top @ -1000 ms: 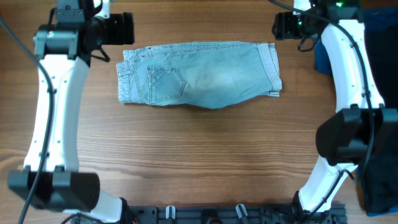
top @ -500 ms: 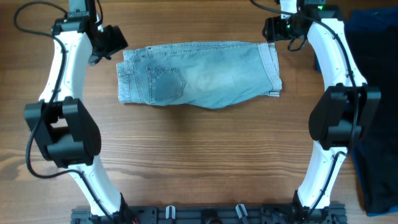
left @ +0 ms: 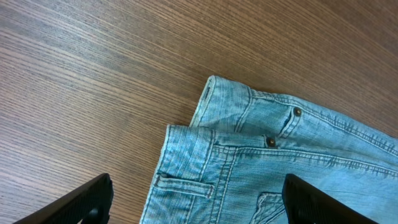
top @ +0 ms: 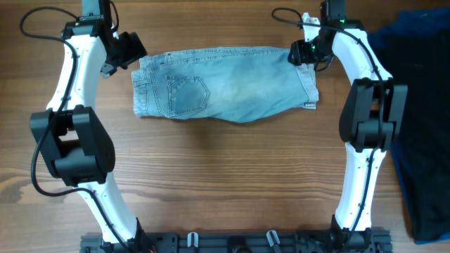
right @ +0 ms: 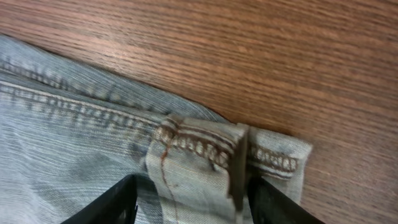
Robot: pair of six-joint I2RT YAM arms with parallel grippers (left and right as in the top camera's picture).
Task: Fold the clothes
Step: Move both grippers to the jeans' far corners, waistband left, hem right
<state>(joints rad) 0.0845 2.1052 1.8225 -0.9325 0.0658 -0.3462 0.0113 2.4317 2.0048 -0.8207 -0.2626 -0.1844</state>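
Denim shorts (top: 225, 88) lie flat on the wood table (top: 225, 183), toward the far edge and centred between both arms. Waistband points to the left arm and cuffed hems to the right arm. One back pocket (top: 187, 95) faces up.

Left gripper (top: 131, 50) is just beside the far waistband corner (left: 208, 106). Jaws are spread wide, fingers (left: 81, 202) are off the cloth, and nothing is held. Two rivets show just below the band in the left wrist view.

Right gripper (top: 304, 53) is over the far corner of the cuffed hem (right: 205, 146). Jaws are partly apart, one finger (right: 109, 205) on each side of the cuff's stitched edge. No pinch is visible, so nothing is gripped. I can't tell if the pads touch the fabric.

Dark blue cloth (top: 411, 28) and a black garment (top: 430, 140) sit at the table's right edge, well apart from the shorts.
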